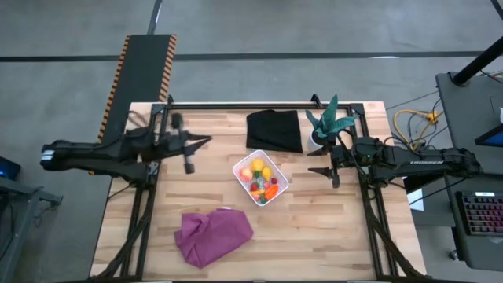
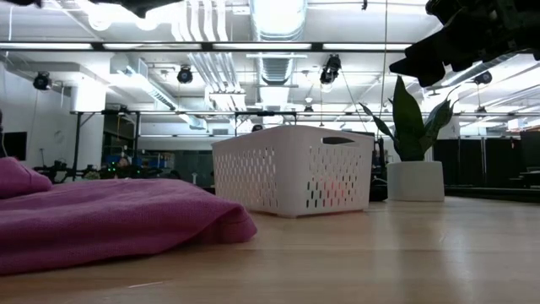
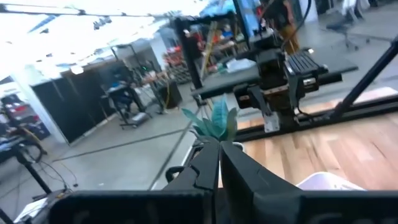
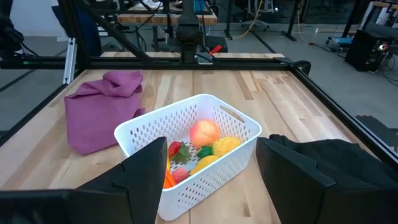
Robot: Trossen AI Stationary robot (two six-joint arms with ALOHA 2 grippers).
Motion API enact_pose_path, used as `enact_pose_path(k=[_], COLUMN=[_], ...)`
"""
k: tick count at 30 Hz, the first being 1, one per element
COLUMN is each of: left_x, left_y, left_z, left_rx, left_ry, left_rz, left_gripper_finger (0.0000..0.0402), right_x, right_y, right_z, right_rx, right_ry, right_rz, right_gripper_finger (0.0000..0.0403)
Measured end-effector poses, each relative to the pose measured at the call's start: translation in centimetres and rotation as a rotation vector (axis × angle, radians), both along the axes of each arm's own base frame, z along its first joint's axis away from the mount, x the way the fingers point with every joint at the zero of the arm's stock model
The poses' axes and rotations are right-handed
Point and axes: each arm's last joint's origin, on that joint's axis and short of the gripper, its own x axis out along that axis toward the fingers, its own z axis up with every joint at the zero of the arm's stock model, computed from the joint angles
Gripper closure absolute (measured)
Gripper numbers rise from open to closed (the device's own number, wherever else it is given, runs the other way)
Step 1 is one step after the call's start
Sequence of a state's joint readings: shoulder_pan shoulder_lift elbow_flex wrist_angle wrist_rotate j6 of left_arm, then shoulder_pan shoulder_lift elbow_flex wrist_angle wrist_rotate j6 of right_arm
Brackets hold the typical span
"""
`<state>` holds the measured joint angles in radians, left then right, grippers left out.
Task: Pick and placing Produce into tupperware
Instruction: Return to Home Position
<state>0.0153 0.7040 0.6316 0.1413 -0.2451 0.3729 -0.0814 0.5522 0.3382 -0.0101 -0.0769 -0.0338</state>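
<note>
The tupperware [image 1: 260, 181] is a white perforated basket standing at the table's middle, also seen in the low view [image 2: 291, 169]. The produce lies inside it: a peach-orange ball [image 4: 204, 132], yellow lemons [image 4: 225, 146], a red piece [image 4: 175, 149] and an orange carrot [image 4: 168, 178]. My right gripper [image 1: 317, 163] hovers open to the right of the basket, its fingers pointing at it [image 4: 211, 155]. My left gripper [image 1: 206, 141] hangs shut above the table, left of and beyond the basket [image 3: 219, 152]. Neither holds anything.
A purple cloth [image 1: 212, 234] lies bunched near the table's near edge, left of the basket. A black cloth [image 1: 274, 130] lies by the far edge. A green spiky plant in a white pot [image 1: 328, 127] stands just beyond my right gripper. Bare wood spans the near right.
</note>
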Motion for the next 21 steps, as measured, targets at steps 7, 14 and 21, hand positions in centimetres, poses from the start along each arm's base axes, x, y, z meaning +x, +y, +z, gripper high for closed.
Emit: enact_pose_path(k=[7,14,21], left_x=[-4.0,-6.3,-8.0], left_y=[-0.7,-0.6,-0.6], left_z=[-2.4,-5.3,-8.3], left_rx=[-0.026,-0.080,-0.108], left_ry=[-0.046,-0.041,-0.101], left_rz=[-0.015,-0.019,-0.040], left_gripper_finger=[0.0401,0.0401,0.0402], right_x=[0.0,0.0,0.1], right_y=[0.0,0.0,0.0], right_z=[0.0,0.0,0.3], right_rx=[0.007,0.025,0.008], right_ry=[0.000,0.000,-0.028], right_rz=[-0.002,-0.006,-0.003], right_gripper_finger=[0.0161,0.0164,0.0162])
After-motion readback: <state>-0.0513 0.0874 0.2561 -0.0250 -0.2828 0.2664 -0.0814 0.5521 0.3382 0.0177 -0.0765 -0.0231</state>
